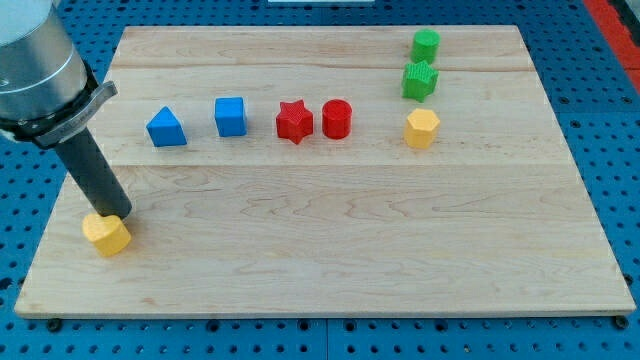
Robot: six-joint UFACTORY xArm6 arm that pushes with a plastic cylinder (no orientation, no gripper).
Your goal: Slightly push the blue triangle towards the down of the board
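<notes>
The blue triangle [166, 128] lies at the upper left of the wooden board [330, 250]. My tip [116, 213] is at the view's lower left, well below and left of the triangle, touching the top of a yellow block [106, 235]. A blue cube [230, 116] sits just right of the triangle.
A red star [294, 122] and a red cylinder [337, 119] stand in the same row to the right. At the upper right are a green cylinder [426, 45], a green star [420, 81] and a yellow hexagon [421, 129]. The arm's grey body [35, 65] fills the upper left corner.
</notes>
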